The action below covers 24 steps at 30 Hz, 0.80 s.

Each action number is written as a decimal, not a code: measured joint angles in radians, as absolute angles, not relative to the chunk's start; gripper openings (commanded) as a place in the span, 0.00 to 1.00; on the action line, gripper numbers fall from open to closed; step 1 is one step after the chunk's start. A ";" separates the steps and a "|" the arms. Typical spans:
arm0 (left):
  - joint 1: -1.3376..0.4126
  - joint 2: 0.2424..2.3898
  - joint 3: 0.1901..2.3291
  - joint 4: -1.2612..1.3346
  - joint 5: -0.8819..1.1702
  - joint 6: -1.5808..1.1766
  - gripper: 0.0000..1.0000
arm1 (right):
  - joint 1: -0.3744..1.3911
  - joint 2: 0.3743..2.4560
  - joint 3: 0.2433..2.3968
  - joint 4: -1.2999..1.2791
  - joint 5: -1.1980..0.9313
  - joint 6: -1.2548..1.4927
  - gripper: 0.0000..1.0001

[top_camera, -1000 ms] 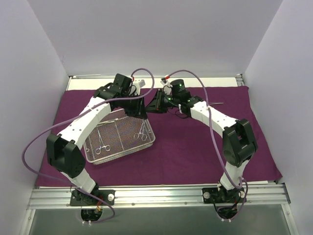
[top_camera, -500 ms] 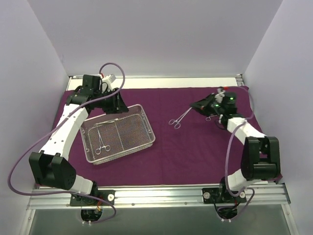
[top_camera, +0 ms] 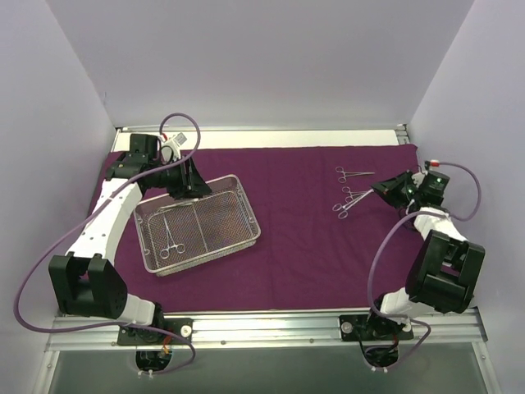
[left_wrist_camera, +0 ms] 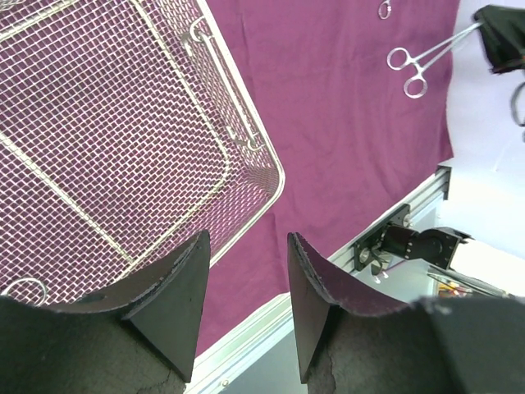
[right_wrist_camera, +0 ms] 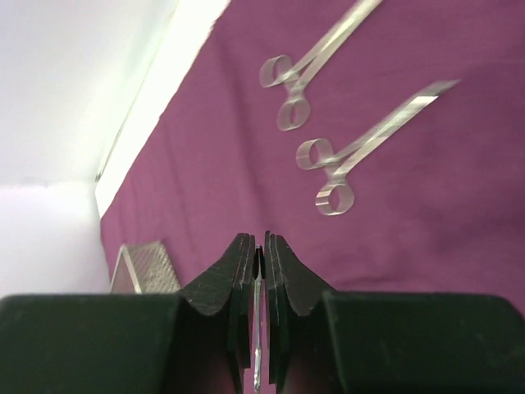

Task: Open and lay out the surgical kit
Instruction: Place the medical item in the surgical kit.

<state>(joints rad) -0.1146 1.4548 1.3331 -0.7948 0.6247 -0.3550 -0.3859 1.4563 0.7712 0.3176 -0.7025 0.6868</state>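
We now have our right gripper point(top_camera: 392, 190), mid-cloth a moment ago, out at 3 o'clock on the purple wrap point(top_camera: 312, 254), jaws nearly shut on what seems a third clamp point(right_wrist_camera: 257, 328) beside two laid-out clamps point(top_camera: 354, 173), while our left gripper point(left_wrist_camera: 246, 238) gapes empty over the mesh tray point(top_camera: 248, 207) at 9 o'clock.

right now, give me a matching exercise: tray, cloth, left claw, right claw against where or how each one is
1 tray
2 cloth
3 left claw
4 right claw

a shut on a thin silver tool
b open, holding nothing
c spread flat under the tray
d by the left arm, clamp inside

Pairs: 1-d, 2-c, 3-b, 4-a
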 measured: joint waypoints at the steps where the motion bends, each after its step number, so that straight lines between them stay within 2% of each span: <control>1: -0.112 1.455 1.332 -0.791 0.633 -0.358 0.51 | -0.412 1.468 0.758 0.336 -0.706 0.687 0.00; 11: -0.091 1.453 1.311 -0.709 0.710 -0.421 0.51 | -0.599 1.571 0.649 0.491 -0.736 0.711 0.00; 24: -0.062 1.454 1.311 -0.688 0.742 -0.441 0.51 | -0.620 1.691 0.517 0.831 -0.776 0.891 0.00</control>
